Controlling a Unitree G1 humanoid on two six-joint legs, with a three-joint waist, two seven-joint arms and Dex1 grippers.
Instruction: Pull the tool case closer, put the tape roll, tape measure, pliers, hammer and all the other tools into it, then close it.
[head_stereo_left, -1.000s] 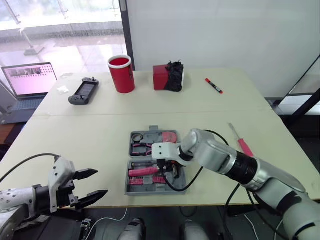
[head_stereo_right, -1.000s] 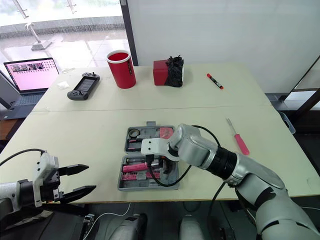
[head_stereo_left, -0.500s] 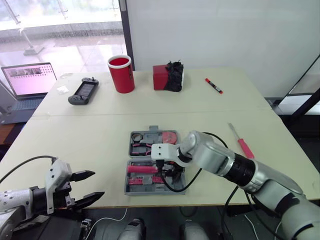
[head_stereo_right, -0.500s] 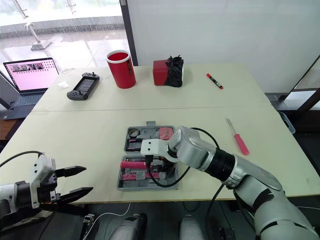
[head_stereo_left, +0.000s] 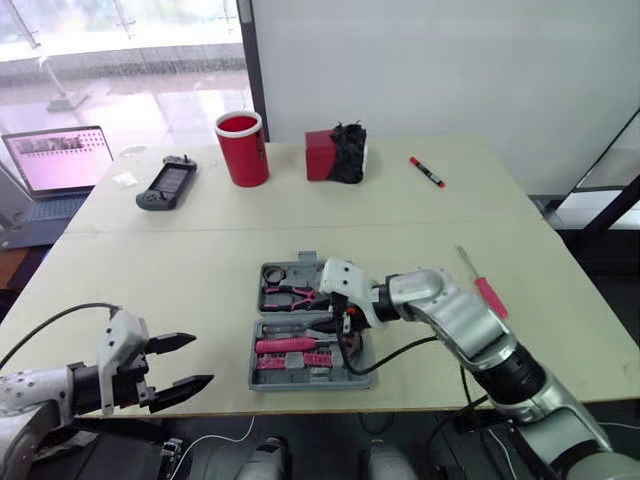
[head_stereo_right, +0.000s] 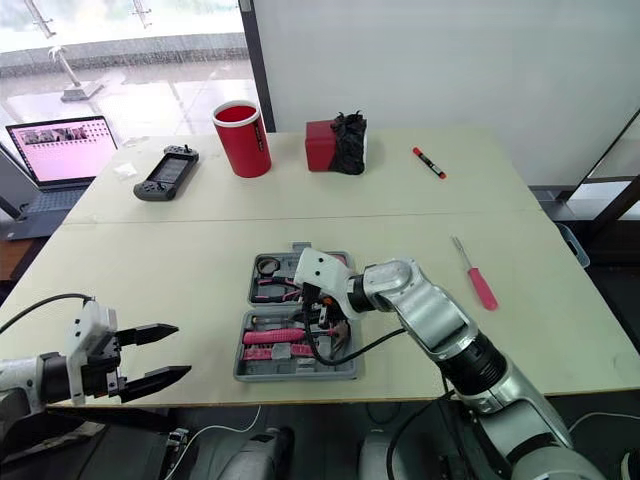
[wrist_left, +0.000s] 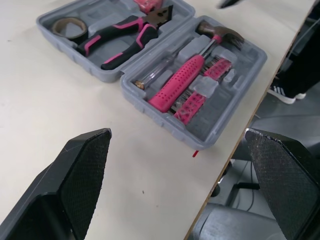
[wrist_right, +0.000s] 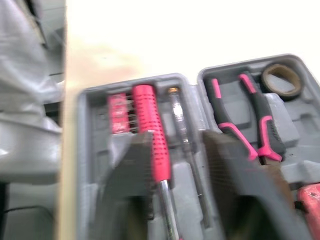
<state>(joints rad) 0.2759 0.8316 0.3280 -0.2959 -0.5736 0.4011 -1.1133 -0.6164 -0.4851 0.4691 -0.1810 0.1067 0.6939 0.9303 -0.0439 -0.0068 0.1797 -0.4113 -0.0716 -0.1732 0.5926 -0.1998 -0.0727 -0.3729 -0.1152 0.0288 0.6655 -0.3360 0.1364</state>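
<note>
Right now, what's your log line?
tool case: open | hammer: inside | right gripper: open above hammer | left gripper: open | screwdriver: outside

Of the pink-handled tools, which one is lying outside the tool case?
The pink-handled screwdriver, on the table to the robot's right of the tool case. The hammer and pliers lie inside it.

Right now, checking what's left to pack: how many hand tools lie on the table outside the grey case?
1: a pink-handled screwdriver lies on the cream table, to the right of the open grey plastic tool case. The right arm could be hiding another.
</note>
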